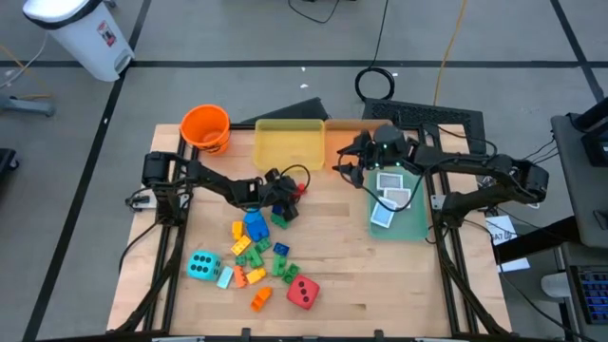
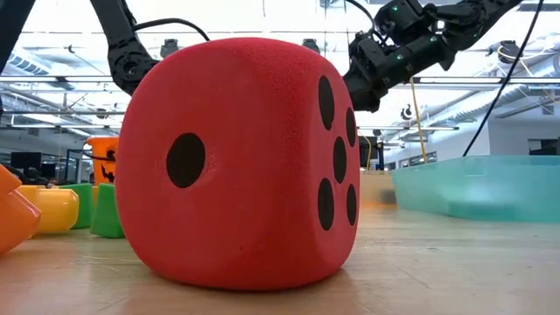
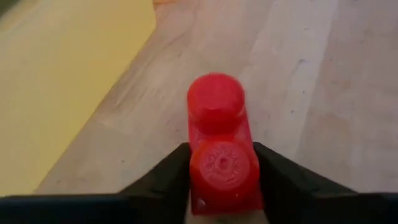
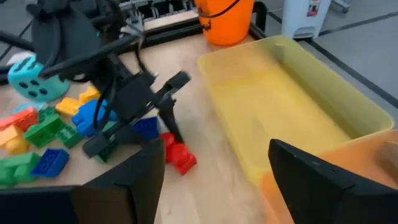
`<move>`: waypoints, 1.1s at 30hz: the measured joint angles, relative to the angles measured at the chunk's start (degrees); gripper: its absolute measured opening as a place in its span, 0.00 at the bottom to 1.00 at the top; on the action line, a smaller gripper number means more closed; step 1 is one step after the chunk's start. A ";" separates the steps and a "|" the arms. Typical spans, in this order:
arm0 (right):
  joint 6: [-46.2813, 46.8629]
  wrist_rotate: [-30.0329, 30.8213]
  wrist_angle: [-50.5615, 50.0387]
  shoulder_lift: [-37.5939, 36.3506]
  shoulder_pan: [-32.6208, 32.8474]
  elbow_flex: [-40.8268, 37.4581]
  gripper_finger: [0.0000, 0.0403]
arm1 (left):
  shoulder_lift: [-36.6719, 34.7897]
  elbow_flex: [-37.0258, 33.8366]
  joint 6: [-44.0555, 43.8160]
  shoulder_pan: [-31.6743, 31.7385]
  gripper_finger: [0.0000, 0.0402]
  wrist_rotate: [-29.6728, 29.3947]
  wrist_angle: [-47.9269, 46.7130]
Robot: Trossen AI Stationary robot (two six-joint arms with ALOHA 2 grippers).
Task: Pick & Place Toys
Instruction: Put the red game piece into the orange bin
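My left gripper [image 1: 291, 193] is shut on a small red two-stud brick [image 3: 217, 106] low over the wood, just near of the yellow tray [image 1: 290, 142]. It also shows in the right wrist view [image 4: 177, 154]. My right gripper [image 4: 214, 186] is open and empty, over the seam between the yellow and orange trays [image 1: 353, 160]. Several coloured bricks [image 1: 256, 252] lie loose on the table, with a cyan die [image 1: 202, 265] and a red die [image 1: 303, 292] resting on their bases. White cards [image 1: 389, 195] lie flat in the green tray [image 1: 415, 223]. My left gripper pinches the red brick's two long sides [image 3: 194, 180] between its two fingers, at the stud end nearest the wrist. The brick's other end [image 3: 216, 99] sticks out forward past the fingertips. The fingers slant down from the table's left. Whether the brick touches the wood I cannot tell.
An orange bucket [image 1: 205, 128] stands at the far left corner. An orange tray [image 1: 342, 133] lies between the yellow and green trays. Bare wood lies between the brick pile and the green tray. In the low view the red die [image 2: 236, 166] blocks most of the table.
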 joint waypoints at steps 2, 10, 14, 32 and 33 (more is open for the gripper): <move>-0.47 -0.02 -0.53 0.00 1.02 0.00 0.63 | 0.04 0.49 0.29 0.00 0.34 0.36 -0.18; -7.70 -0.04 -6.03 0.00 7.01 0.00 0.63 | -1.83 3.88 1.13 -1.20 0.34 8.23 -0.01; -9.63 -0.01 -6.20 0.01 10.45 -2.01 0.63 | -4.08 6.77 4.07 -3.29 0.34 8.41 0.00; -4.80 -1.73 23.53 6.46 15.73 -11.69 0.62 | -5.92 15.85 11.72 -7.46 0.34 8.31 -2.26; -4.83 -1.89 24.08 6.90 15.73 -11.76 0.60 | -5.92 15.85 11.62 -7.44 0.34 8.31 -2.33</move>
